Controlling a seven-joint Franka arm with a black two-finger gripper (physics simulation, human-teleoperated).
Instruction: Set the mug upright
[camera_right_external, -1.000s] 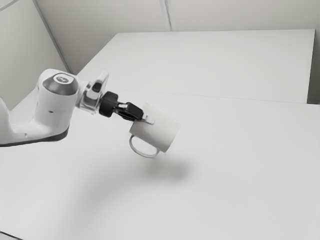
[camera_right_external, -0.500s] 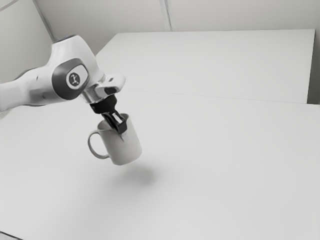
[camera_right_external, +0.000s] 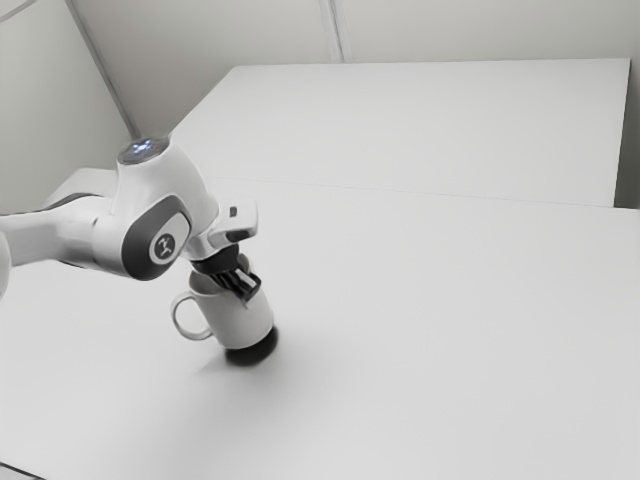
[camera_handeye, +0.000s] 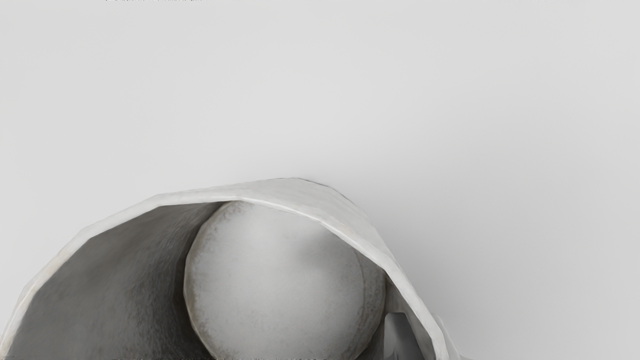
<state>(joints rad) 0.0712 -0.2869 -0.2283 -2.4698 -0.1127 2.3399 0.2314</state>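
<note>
In the exterior view my gripper (camera_right_external: 246, 288) points down at the mug's rim and is shut on the wall on the side away from the handle. The white mug (camera_right_external: 238, 320) leans slightly, its opening up and its handle toward the exterior view's left. A dark shadow lies close under its base; whether the base touches the table (camera_right_external: 430, 340) I cannot tell. In the wrist view the gripper (camera_handeye: 426, 334) has one finger inside the mug (camera_handeye: 305, 192) and the other just outside its wall, largely hidden. The mug's inner bottom is visible.
A second white surface (camera_right_external: 430, 125) adjoins the table at the back, with pale walls behind it. A thin dark line crosses the table's near corner at the exterior view's left. Open tabletop extends toward the exterior view's right.
The mug, held throughout, has moved toward the exterior view's left and down to near the table. It has swung from strongly tipped to nearly upright as my hand turned downward.
</note>
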